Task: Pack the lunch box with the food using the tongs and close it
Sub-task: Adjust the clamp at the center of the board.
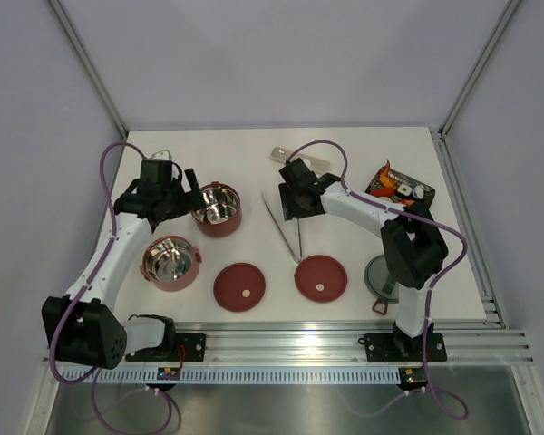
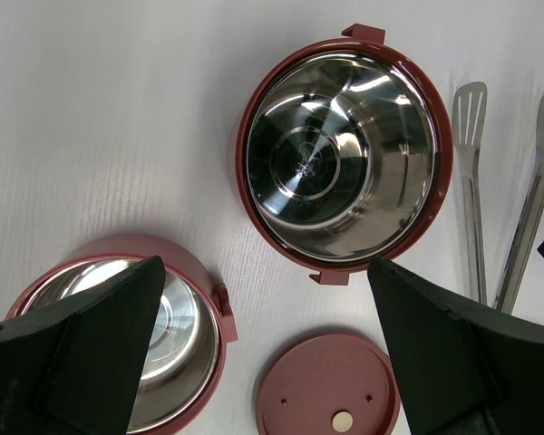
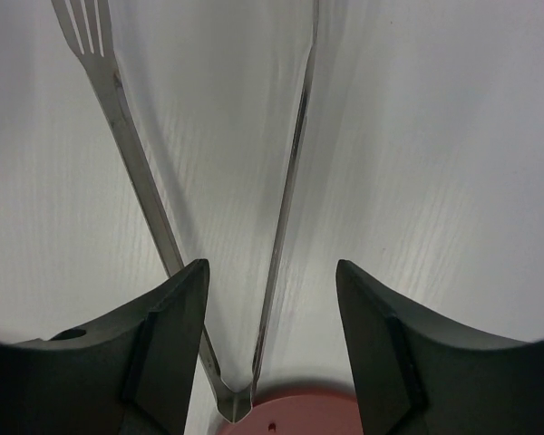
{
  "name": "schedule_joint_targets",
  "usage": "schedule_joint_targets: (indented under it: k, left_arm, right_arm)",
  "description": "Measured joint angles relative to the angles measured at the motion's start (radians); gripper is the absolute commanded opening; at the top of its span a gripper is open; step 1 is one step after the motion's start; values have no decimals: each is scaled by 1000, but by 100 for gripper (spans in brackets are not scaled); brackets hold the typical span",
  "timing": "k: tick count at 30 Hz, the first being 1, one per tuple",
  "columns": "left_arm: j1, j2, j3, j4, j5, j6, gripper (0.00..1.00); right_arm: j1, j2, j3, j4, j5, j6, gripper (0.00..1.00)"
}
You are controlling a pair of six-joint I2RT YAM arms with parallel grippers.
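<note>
Right gripper (image 3: 270,272) hung jaws apart over the middle of the tongs (image 3: 132,149) — long axis ran straight ahead along the bench (image 3: 453,136), tips away. Left gripper (image 2: 265,263) also wide apart, farther off — right arm's grab.

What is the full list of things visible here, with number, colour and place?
bowls: 2, maroon with steel insides, left
disc lids: 2, maroon, near centre
top lid: 1, grey, near right
tongs: 1, silver, centre
tray: 1, black, far right
food: several, orange and white, on tray
cutlery case: 1, pale beige, far centre
left gripper: 1, black, open above bowls
right gripper: 1, black, open above tongs
</note>
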Motion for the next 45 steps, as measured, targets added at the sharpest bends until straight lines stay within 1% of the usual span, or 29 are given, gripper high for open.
schedule_joint_targets:
  k: [2, 3, 6, 7, 8, 9, 10, 12, 13, 15, 16, 20, 25, 28, 32, 38, 40, 41, 42, 43, 45]
  left_arm:
    - [0, -2, 0, -1, -1, 0, 99]
    - [0, -3, 0, -1, -2, 0, 99]
    - [0, -3, 0, -2, -7, 0, 99]
    - [0, -3, 0, -2, -8, 0, 99]
    - [0, -3, 0, -2, -8, 0, 99]
    - [0, -3, 0, -1, -8, 0, 99]
    - [0, -3, 0, -2, -8, 0, 99]
    - [0, -3, 0, -1, -8, 0, 99]
    - [0, -3, 0, -1, -8, 0, 99]
    - [0, -3, 0, -1, -8, 0, 99]
    - [0, -3, 0, -2, -8, 0, 99]
    - [0, -3, 0, -2, -8, 0, 99]
    - [0, -3, 0, -2, -8, 0, 99]
    - [0, -3, 0, -2, -8, 0, 99]
    - [0, -3, 0, -1, -8, 0, 99]
    - [0, -3, 0, -1, -7, 0, 99]
    - [0, -3, 0, -1, -7, 0, 99]
    - [0, -3, 0, 0, -7, 0, 99]
    - [0, -3, 0, -1, -7, 0, 99]
    - [0, -3, 0, -1, -7, 0, 99]
    - [0, -3, 0, -1, -7, 0, 99]
  right_arm:
    - [0, 13, -5, 2, -2, 5, 63]
    - [0, 19, -11, 4, -3, 8, 60]
    - [0, 39, -38, 8, -23, 16, 53]
    - [0, 48, -45, 9, -30, 18, 48]
    - [0, 58, -50, 10, -37, 19, 45]
    - [0, 66, -53, 10, -42, 22, 41]
    - [0, 74, -55, 10, -48, 22, 32]
    - [1, 88, -56, 10, -56, 20, 22]
    - [1, 93, -56, 10, -55, 21, 10]
    - [1, 98, -55, 14, -54, 19, 0]
    - [1, 98, -52, 15, -52, 13, 0]
    - [1, 111, -16, 2, -46, -14, 0]
    - [0, 136, 91, -4, -25, -93, 0]
    - [-12, 136, 127, -4, -14, -143, 0]
    - [-64, 136, 119, 3, -22, -201, 0]
    - [-128, 136, 47, 5, -35, -324, 1]
    - [-127, 136, 21, 4, -45, -350, 7]
    - [-126, 136, 13, 4, -48, -356, 21]
    - [-126, 136, 8, 6, -50, -358, 28]
    - [-127, 136, 5, 10, -55, -360, 38]
    - [-132, 135, 0, 18, -68, -354, 64]
